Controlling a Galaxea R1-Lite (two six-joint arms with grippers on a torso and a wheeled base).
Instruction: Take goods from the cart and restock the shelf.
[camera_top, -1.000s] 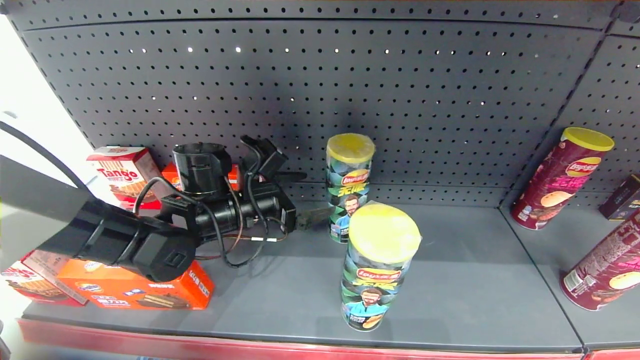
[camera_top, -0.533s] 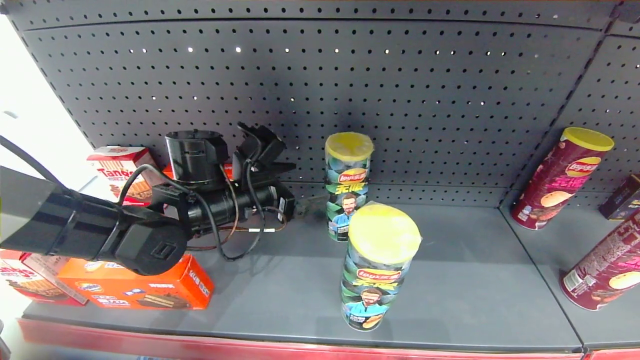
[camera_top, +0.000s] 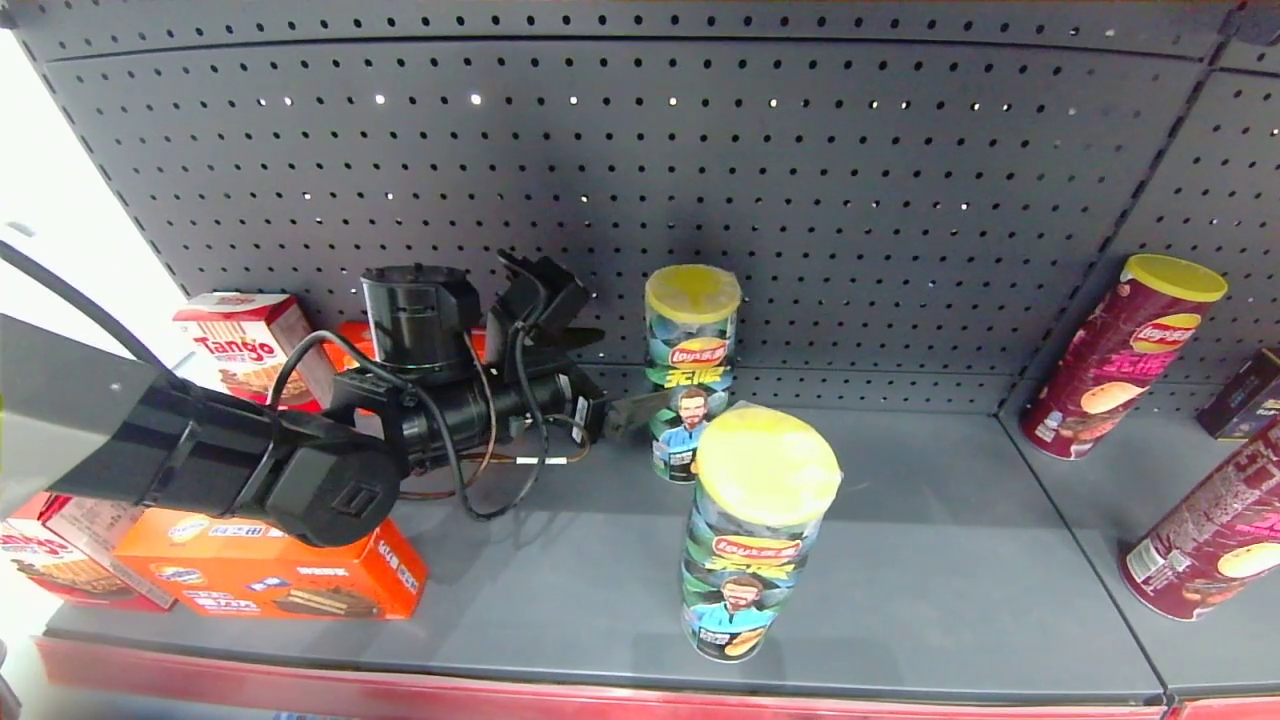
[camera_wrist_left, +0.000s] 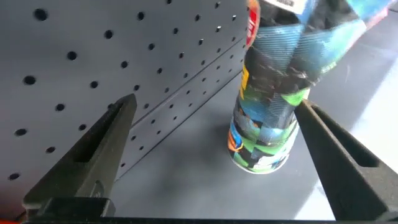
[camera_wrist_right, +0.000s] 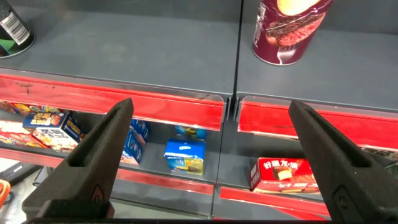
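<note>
Grey metal shelf, perforated back panel behind it

- Two chip cans with green-blue print and yellow lids stand upright on the shelf. Rear can at frame centre, close to the back panel; front can just below and right of it in the head view, near the shelf's red edge
- Left arm comes in from the frame's left, reaching across to the rear can. Left jaws open, one on each side of that can's lower half: one just beside the can wall, the other well apart from it on the panel side. Contact can't be told
- Right jaws spread open, nothing between them. Beyond them a maroon chip can on the grey shelf, then lower shelves holding a blue box and a red box
- Right side of the head view: two maroon cans, one near the panel, another at the frame's right edge
- Left side: wafer box near the panel, orange biscuit box lying flat at lower left
</note>
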